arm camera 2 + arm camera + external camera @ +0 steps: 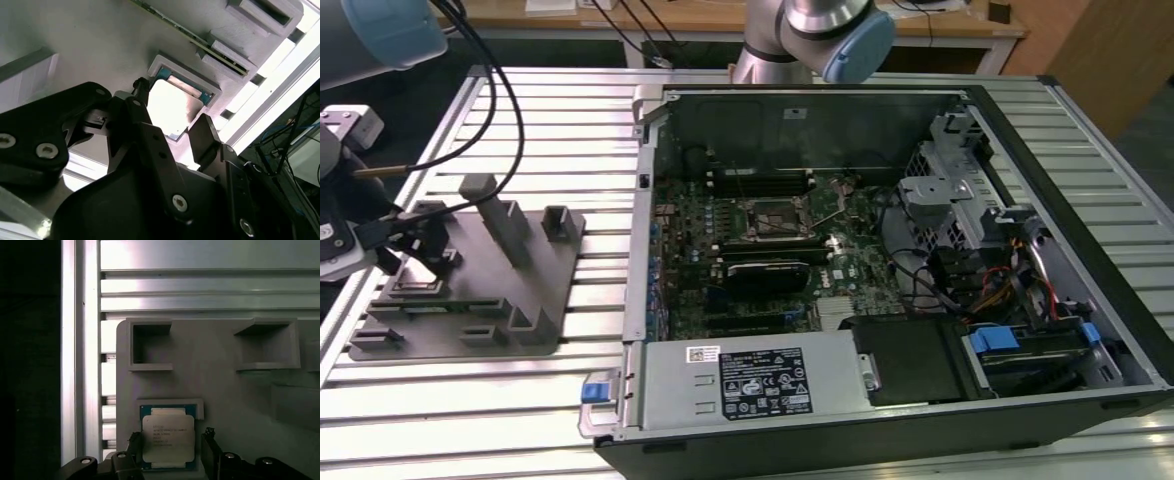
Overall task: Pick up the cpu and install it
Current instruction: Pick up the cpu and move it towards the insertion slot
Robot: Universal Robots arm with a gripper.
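Poised low over the cpu [167,437], gripper [171,439] spread wide, fingers [210,450] just beside two opposite edges. Lying flat, silver top up, in a grey fixture tray [225,400] recess, at the exterior view's left of the computer case [881,432]

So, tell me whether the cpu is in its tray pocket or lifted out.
In. The cpu lies flat in a recess of the grey tray, the open end effector straddling it.

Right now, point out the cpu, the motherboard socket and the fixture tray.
cpu [167,437]: first wrist view, middle of its silver top.
motherboard socket [774,222]: exterior view, middle of its opening.
fixture tray [560,268]: exterior view, bare grey base plate.
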